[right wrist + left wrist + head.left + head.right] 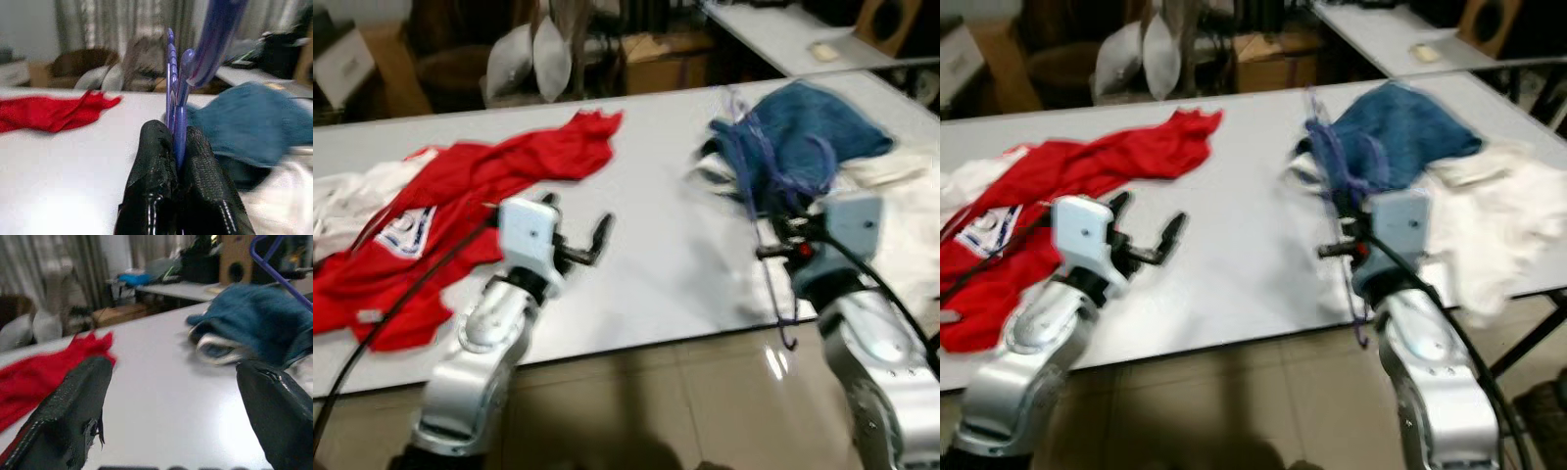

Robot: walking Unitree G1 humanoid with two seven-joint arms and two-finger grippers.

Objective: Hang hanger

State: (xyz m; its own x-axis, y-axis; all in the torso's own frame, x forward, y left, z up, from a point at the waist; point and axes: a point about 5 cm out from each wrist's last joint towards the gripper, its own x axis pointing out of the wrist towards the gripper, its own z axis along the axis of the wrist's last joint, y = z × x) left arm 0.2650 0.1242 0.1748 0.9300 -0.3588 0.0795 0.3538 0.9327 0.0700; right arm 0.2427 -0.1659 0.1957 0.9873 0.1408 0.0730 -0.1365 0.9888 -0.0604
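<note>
A purple wire hanger (766, 235) runs from the blue garment (818, 132) down past the table's front edge, one end (787, 336) hanging below. My right gripper (775, 252) is shut on the hanger's wires over the table's right front part. In the right wrist view the two pads (151, 161) pinch the purple wires (178, 98). My left gripper (576, 220) stands open above the bare table middle, beside the red shirt (480, 186), with nothing between its fingers (68, 416).
The white table (656, 245) also carries white cloth at the far left (342, 201) and at the right (1498, 215). Behind it stand boxes, a loudspeaker (533, 59) and another table (773, 34). Tiled floor (656, 401) lies in front.
</note>
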